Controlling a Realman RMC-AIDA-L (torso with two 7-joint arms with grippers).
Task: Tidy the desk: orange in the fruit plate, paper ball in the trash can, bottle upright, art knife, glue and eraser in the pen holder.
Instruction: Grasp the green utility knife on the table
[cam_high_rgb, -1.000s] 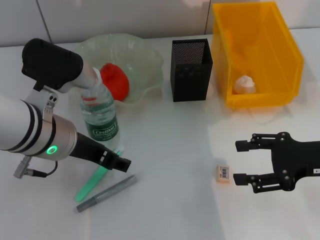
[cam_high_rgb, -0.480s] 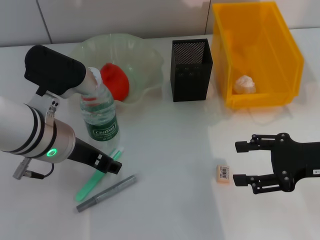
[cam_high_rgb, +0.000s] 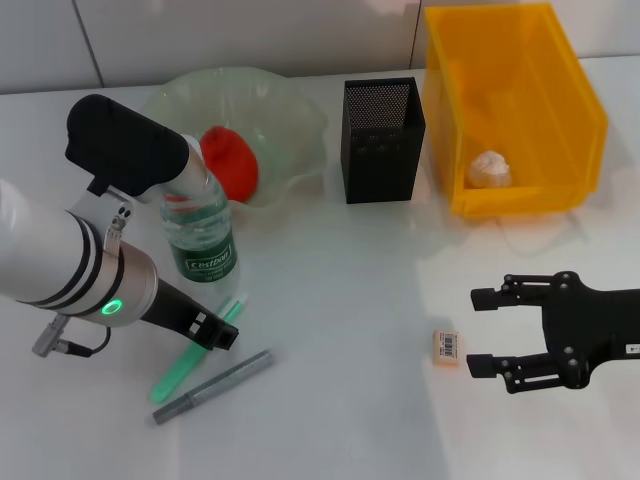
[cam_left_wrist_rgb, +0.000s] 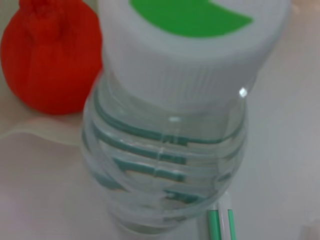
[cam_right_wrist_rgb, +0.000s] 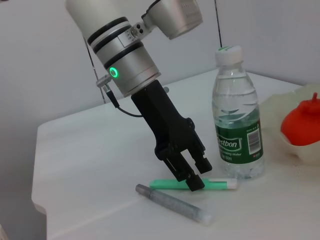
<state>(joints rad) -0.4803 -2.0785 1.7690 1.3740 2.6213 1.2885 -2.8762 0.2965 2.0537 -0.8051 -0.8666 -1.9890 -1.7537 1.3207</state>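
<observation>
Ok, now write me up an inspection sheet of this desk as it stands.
Surface: white table, no spills seen.
Job's things: orange in the fruit plate; paper ball in the trash can; bottle upright; eraser on the table; green stick and grey stick lying by the bottle; pen holder upright, contents not visible.
Clutter: nothing seen.
Grippers: left gripper low over the green stick; right gripper open, beside the eraser, not touching it.
Cables: short cable looping at the left arm.
Surroundings: pale wall behind the table.
</observation>
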